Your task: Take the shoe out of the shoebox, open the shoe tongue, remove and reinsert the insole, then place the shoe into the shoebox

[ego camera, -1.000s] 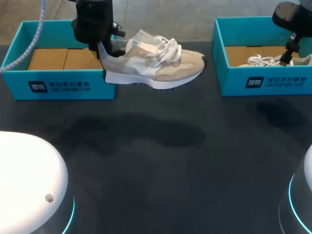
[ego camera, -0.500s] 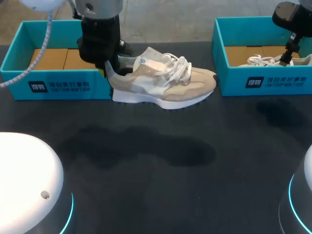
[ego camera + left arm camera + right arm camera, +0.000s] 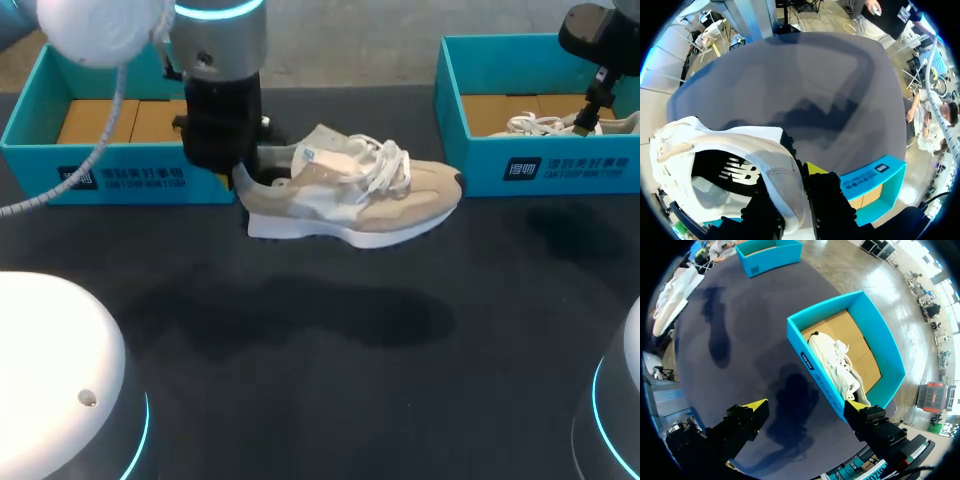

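Two boxes are set along the far edge of the table (image 3: 330, 380), well apart: the left shoebox (image 3: 120, 178) toward the far left corner and the right shoebox (image 3: 560, 165) toward the far right corner. The shoe (image 3: 350, 195) is held off the table in front of the gap between them, nearer the left shoebox, heel toward that box and toe toward the other. The left gripper (image 3: 245, 175) is placed at the heel. A second shoe (image 3: 540, 124) is laid inside the right shoebox, and the right gripper (image 3: 807, 407) is found over that far right part of the table.
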`<action>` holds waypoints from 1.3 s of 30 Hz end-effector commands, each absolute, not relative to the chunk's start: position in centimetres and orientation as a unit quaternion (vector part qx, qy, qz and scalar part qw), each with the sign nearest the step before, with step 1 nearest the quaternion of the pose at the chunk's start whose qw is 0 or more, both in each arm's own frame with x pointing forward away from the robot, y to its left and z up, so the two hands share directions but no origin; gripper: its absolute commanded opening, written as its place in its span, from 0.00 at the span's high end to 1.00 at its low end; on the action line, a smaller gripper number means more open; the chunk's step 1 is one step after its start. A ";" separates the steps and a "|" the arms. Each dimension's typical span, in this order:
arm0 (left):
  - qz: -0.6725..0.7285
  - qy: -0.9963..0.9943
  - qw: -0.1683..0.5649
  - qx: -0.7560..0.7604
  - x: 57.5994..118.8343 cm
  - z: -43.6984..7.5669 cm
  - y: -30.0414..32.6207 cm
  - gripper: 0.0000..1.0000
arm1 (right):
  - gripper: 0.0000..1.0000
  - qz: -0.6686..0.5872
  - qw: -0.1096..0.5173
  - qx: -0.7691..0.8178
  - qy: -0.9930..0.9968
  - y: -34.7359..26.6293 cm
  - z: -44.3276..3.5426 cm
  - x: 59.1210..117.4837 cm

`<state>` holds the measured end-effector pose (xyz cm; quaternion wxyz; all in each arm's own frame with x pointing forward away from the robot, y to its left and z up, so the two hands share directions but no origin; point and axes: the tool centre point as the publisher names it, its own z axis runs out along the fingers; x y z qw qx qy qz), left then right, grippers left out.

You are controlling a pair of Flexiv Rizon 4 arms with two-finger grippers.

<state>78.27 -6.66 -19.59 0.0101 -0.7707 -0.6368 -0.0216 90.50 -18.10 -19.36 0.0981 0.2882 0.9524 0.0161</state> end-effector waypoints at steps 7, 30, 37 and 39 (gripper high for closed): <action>-0.020 -0.656 0.000 -0.754 78.4 -26.4 -7.0 1.00 | 0.00 0.016 0.098 0.288 0.952 -18.1 -19.4 90.5; 0.009 -0.654 0.016 -0.756 79.2 -38.5 -7.5 1.00 | 0.00 0.016 0.098 0.288 0.952 -18.1 -19.4 90.5; 0.005 -0.649 0.035 -0.760 79.3 -40.1 -8.1 1.00 | 0.00 0.016 0.098 0.288 0.952 -18.1 -19.4 90.5; 0.001 -0.648 0.040 -0.761 79.3 -40.3 -8.2 1.00 | 0.00 0.016 0.098 0.288 0.952 -18.1 -19.4 90.5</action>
